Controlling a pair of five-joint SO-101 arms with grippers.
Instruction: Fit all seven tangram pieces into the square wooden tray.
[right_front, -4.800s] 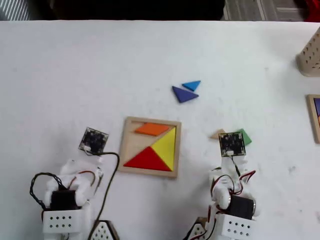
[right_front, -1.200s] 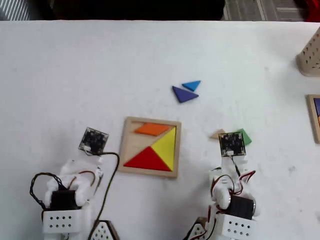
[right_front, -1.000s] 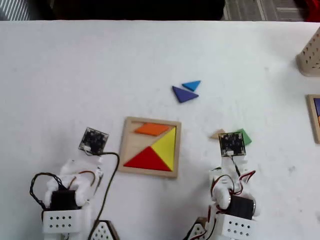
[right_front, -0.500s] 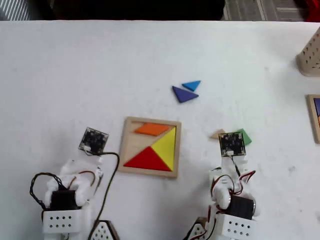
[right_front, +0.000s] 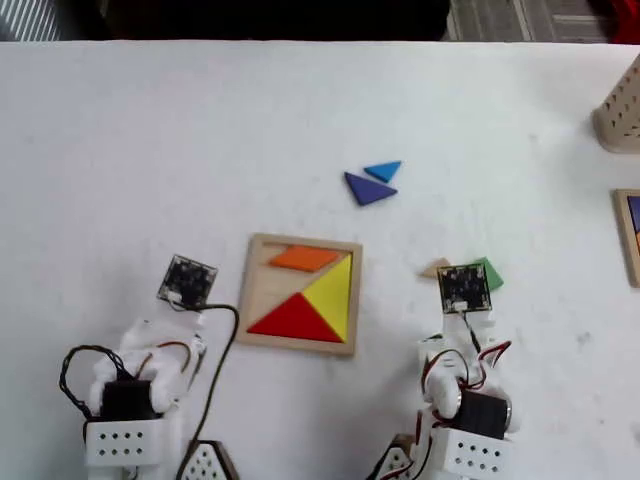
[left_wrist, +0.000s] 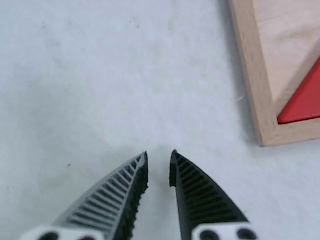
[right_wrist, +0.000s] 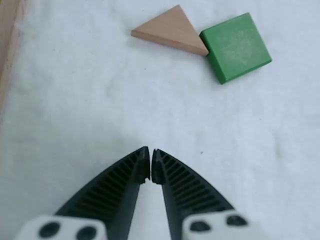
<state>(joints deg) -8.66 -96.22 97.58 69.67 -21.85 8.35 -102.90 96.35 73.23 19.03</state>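
Orange parallelogram (right_front: 304, 258), yellow triangle (right_front: 332, 295) and red triangle (right_front: 293, 319) lie in the square wooden tray (right_front: 268, 290). A green square (right_wrist: 235, 47) touches a bare-wood triangle (right_wrist: 171, 30) on the white counter (right_front: 150, 150). The ribbed left gripper (left_wrist: 159, 160) is slightly parted and the right gripper (right_wrist: 150, 157) nearly closed, both empty.

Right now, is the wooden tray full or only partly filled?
Partly filled. The tray holds only the orange piece, yellow piece and red piece; bare wood shows.
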